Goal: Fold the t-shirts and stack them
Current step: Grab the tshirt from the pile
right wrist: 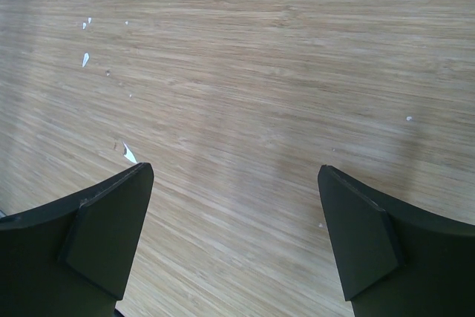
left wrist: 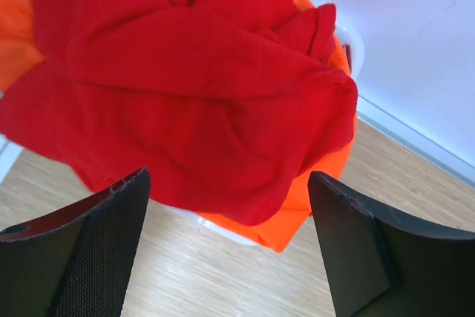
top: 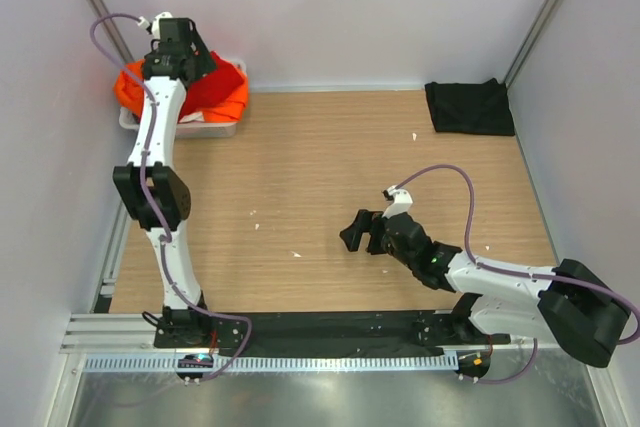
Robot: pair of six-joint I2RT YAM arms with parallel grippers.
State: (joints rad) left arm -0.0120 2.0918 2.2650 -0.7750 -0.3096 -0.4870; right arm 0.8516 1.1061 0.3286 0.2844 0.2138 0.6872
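Left pincer (left wrist: pixel 230 183) is hovering released over the crumpled bright red cloth t-shirt (left wrist: pixel 185 94) in the far-left grey plastic tray (top: pixel 212 130), probably lining up a grab. Right pincer (right wrist: pixel 234 176) is idling released over the wooden tabletop (right wrist: pixel 245 50).

The left arm (top: pixel 158 147) and the right arm (top: pixel 500 282) share one build: smooth white link shells joined by bulky black joint housings. A thin lilac left cable (top: pixel 100 32) runs in a loose loop off the first, and a matching right cable (top: pixel 468 197) arcs off the second. Both are bolted to a black base plate (top: pixel 330 332) beside a white toothed rail (top: pixel 320 361). The left jaws are black wedges with a fine mesh texture inside. The right jaws are matte black with smooth raised pads.
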